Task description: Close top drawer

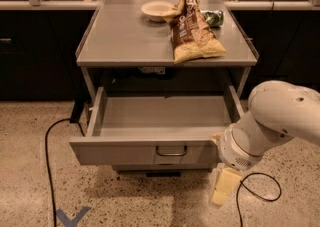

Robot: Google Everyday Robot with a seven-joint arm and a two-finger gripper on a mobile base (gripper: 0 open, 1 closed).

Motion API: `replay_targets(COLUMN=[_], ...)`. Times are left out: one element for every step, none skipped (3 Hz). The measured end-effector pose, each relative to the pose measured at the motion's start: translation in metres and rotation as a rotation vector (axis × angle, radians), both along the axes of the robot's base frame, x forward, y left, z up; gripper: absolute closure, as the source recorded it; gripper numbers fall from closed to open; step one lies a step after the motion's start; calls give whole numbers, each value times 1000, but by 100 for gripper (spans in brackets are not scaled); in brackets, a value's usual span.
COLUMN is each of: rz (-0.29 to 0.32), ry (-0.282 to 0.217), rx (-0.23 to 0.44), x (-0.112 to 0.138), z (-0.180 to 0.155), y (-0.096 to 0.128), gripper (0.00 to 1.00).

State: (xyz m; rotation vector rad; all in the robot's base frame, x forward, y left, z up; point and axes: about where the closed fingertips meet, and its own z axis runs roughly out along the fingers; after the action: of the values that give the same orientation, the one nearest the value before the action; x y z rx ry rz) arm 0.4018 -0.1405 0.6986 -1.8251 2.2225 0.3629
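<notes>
The top drawer (125, 153) is a wide, shallow grey metal drawer under the table top. It stands pulled out and its inside is empty. A small metal loop handle (171, 151) sits at the middle of its flat front. My gripper (222, 187) hangs just below and in front of the drawer's right front corner, cream-coloured and pointing down at the floor. My white arm (280, 118) comes in from the right, and its wrist is next to the drawer's right front corner.
The grey table (125, 36) carries a white bowl (157, 10), a brown chip bag (192, 31) and a green packet (215, 18). Black cables lie on the speckled floor at left (50, 146) and right (260, 191). Blue tape (70, 217) marks the floor. Dark counters stand behind.
</notes>
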Motion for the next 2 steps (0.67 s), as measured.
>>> replay_targets(rz=[22, 64], ry=[46, 92], rx=[6, 1], x=[-13, -24], z=[-16, -33], y=[10, 26], gripper=[0, 0])
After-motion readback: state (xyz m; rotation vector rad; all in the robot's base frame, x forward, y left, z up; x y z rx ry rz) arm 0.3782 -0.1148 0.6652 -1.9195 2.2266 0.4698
